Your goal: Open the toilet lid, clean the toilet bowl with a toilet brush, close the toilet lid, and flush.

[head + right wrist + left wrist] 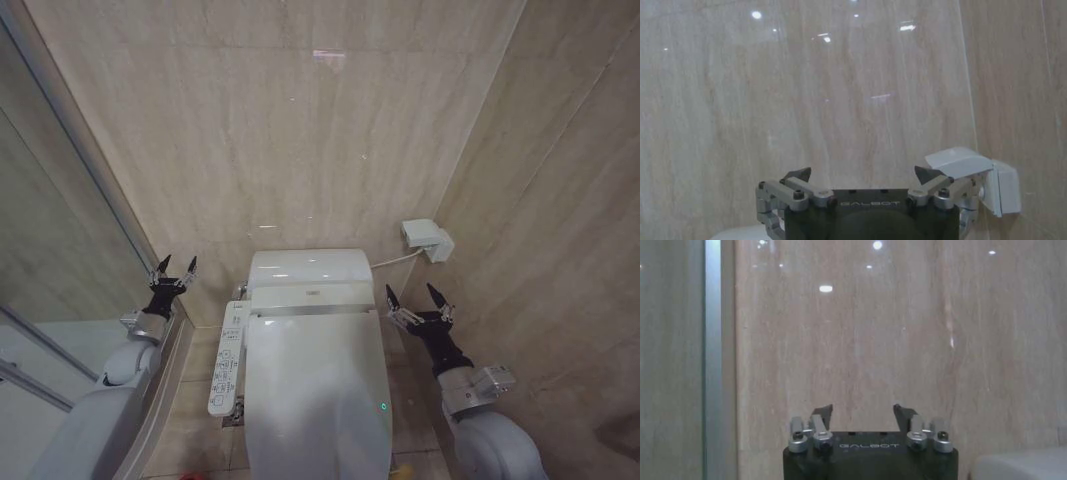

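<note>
Head view: the toilet lid lies shut over the bowl, between the two raised grippers. The left gripper hovers beside the glass shower partition, jaws apart and holding nothing; the side control panel sits below and inward of them. The right gripper, jaws likewise spread and holding nothing, hangs just off the lid's far corner, below a white wall socket box.

Left wrist view: "GALBOT" reads in white on the black gripper body, its jaws parted before the beige wall tiles.

Right wrist view: the same "GALBOT" lettering, jaws wide apart, the socket box just beside one fingertip.
</note>
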Available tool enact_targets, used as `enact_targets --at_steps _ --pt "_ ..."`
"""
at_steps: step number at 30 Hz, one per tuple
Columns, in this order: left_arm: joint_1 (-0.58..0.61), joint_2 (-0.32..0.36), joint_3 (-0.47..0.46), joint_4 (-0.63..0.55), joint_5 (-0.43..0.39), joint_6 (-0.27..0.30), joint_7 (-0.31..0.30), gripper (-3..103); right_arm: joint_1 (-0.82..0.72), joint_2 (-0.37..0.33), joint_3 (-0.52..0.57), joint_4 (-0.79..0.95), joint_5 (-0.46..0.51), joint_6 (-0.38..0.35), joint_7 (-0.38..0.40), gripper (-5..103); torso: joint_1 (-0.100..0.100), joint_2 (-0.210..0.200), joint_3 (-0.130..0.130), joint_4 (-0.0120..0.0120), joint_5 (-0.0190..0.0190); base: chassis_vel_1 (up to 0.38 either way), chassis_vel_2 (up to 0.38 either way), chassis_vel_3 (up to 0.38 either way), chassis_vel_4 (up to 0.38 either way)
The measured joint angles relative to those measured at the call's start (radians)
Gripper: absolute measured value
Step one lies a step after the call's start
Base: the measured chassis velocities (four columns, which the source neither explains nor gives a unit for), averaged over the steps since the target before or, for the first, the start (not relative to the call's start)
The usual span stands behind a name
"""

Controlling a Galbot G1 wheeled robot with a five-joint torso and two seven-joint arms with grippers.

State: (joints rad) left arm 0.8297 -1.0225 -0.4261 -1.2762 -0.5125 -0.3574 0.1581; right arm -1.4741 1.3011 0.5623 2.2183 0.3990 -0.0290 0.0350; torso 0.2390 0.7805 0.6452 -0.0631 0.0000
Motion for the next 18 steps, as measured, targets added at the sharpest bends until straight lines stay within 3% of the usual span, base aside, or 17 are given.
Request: enact_targets --at_steps 4,5,11,12,18 --pt "-0.029 0.046 0.033 0.062 -0.001 -0.025 0.034 72 0.000 0.000 0.000 0.000 0.000 0.000 0.000 100 0.000 0.000 0.000 0.0003 0.0000 0.000 0.000 0.000 0.000" --pt "-0.046 0.063 0.049 0.097 -0.001 -0.043 0.059 44 0.000 0.000 0.000 0.000 0.000 0.000 0.000 100 0.000 0.000 0.000 0.0004 -0.0001 0.000 0.000 0.000 0.000" --pt "-0.128 0.099 0.117 0.215 0.001 -0.112 0.186 44 0.000 0.000 0.000 0.000 0.000 0.000 0.000 100 0.000 0.000 0.000 0.0002 0.0000 0.000 0.000 0.000 0.000" --pt "-0.142 0.101 0.131 0.229 0.002 -0.121 0.202 18 0.000 0.000 0.000 0.000 0.000 0.000 0.000 100 0.000 0.000 0.000 0.0002 -0.0001 0.000 0.000 0.000 0.000" --pt "-0.189 0.086 0.196 0.273 0.016 -0.141 0.235 18 0.000 0.000 0.000 0.000 0.000 0.000 0.000 100 0.000 0.000 0.000 0.0001 0.0000 0.000 0.000 0.000 0.000"
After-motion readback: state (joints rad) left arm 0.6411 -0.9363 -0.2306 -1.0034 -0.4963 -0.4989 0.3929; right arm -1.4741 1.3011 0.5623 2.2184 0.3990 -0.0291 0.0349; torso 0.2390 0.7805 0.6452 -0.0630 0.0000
